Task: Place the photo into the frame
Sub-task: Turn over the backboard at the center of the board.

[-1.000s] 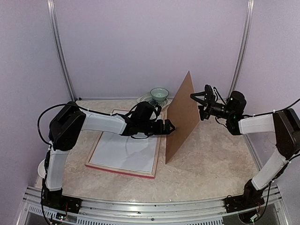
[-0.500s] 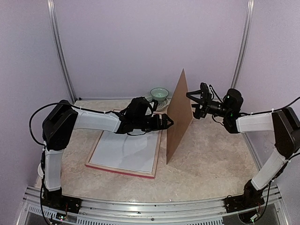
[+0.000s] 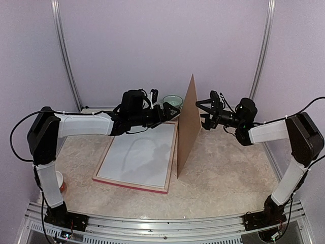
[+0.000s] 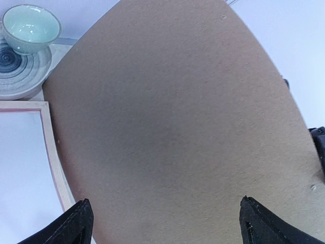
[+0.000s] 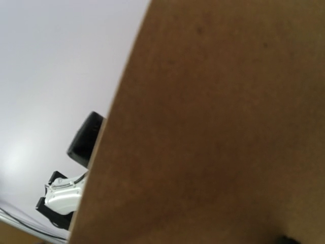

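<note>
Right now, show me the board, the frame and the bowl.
board (image 3: 188, 129), top view, middle of its brown face.
frame (image 3: 127, 184), top view, on the near rail.
bowl (image 4: 31, 28), left wrist view, on its pale green inside.

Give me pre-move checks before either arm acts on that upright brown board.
1. Left gripper open: ok.
2. Right gripper open: ok.
3. Brown board secured: not ok. It stands on edge between the two grippers, inside neither one's jaws.
4. Frame lying flat, pale back up: ok.
5. Photo seated in frame: cannot tell. Only a white sheet shows in the opening, with no sunset face in view.
</note>
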Tool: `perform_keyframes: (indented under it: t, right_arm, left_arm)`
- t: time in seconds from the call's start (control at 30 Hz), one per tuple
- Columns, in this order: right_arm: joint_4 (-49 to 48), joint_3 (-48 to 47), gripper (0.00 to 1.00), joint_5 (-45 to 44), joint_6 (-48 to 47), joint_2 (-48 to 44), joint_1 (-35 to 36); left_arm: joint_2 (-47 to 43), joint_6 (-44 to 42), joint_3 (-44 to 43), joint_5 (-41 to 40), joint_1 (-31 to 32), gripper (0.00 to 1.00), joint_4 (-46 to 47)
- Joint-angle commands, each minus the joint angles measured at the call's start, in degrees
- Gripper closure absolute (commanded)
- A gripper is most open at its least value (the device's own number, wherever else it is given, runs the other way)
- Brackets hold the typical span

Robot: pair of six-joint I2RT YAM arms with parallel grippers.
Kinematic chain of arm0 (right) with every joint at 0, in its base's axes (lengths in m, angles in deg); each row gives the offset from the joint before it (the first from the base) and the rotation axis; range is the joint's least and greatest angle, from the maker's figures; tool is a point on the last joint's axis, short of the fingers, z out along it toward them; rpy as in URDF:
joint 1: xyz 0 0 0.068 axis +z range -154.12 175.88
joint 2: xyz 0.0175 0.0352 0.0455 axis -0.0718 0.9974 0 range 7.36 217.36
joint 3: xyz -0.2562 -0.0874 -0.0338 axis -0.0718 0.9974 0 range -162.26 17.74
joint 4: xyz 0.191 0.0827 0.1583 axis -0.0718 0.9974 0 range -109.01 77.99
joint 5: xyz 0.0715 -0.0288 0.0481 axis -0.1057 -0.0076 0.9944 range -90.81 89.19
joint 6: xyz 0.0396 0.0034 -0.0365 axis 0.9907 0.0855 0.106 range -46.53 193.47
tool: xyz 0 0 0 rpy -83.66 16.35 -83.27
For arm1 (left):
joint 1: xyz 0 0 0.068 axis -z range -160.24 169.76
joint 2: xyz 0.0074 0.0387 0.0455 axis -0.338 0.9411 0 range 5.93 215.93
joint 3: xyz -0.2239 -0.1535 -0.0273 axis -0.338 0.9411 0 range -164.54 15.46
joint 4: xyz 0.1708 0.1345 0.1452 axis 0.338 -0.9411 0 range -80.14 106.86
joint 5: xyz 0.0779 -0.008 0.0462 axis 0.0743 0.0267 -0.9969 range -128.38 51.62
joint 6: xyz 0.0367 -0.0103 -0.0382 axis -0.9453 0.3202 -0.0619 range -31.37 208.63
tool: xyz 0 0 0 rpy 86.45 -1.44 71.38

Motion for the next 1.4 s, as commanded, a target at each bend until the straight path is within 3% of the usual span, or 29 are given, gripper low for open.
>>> perform_keyframes:
  t: [0.0,1.03,1.37]
  right_arm:
    - [-3.4,-2.6,0.01,0.7,1.0,2.2,2.3]
    - [-7.0,-6.1,0.01,0.5,3.4,9.3,7.4]
    - [-6.0,-4.8,0.01,0.6,1.8,12.2,8.6]
  left_arm:
    - [-4.2,1.9,-0.3,1.7,-0.1,0.01,2.6]
    - [-7.6,5.5,-2.6,5.9,-1.5,0.01,6.3]
    - [-7.2,3.5,-6.0,6.8,-2.0,0.01,1.6]
